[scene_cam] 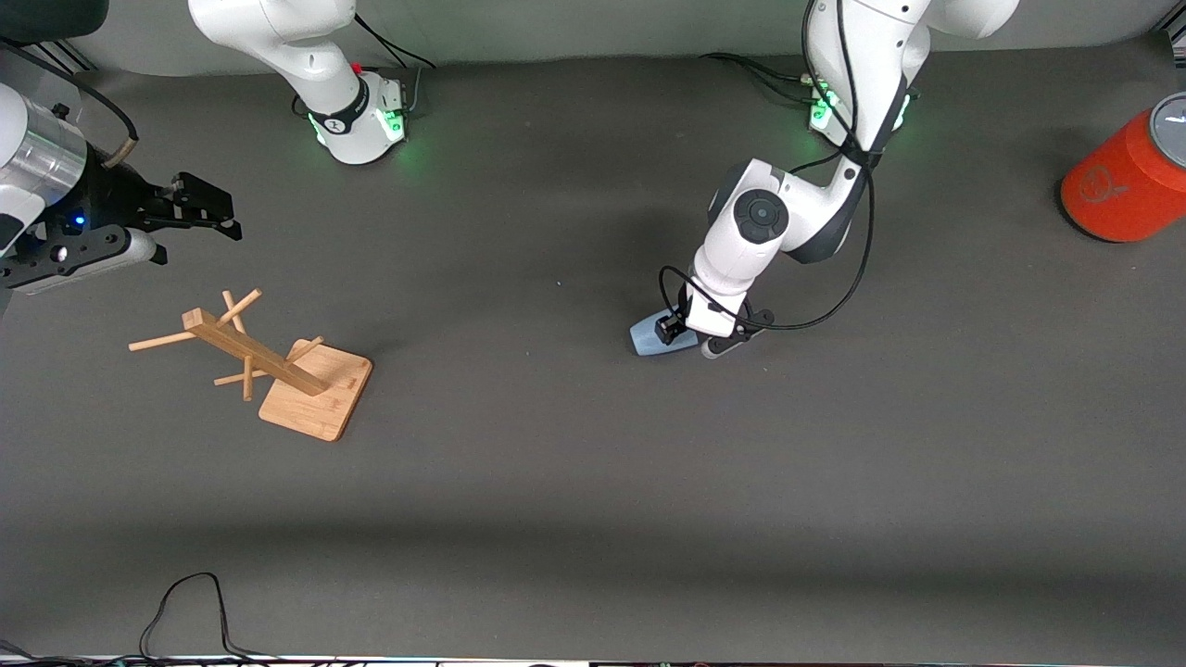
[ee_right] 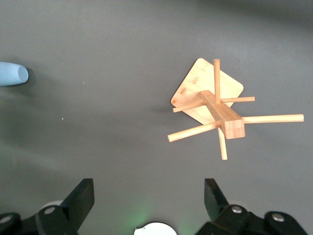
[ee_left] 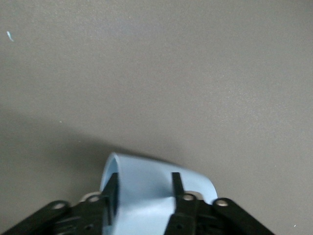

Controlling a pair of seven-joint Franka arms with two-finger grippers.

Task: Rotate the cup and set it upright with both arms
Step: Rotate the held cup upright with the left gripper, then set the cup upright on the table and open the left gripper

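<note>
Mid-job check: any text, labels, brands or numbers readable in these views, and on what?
Nothing can be read as text.
orange cylinder: a faint round emblem on its side, too blurred to read.
right arm's base collar: a small white mark on the black band, too small to read.
cup, in the left claw: plain.
wooden rack, below the right claw: plain.
</note>
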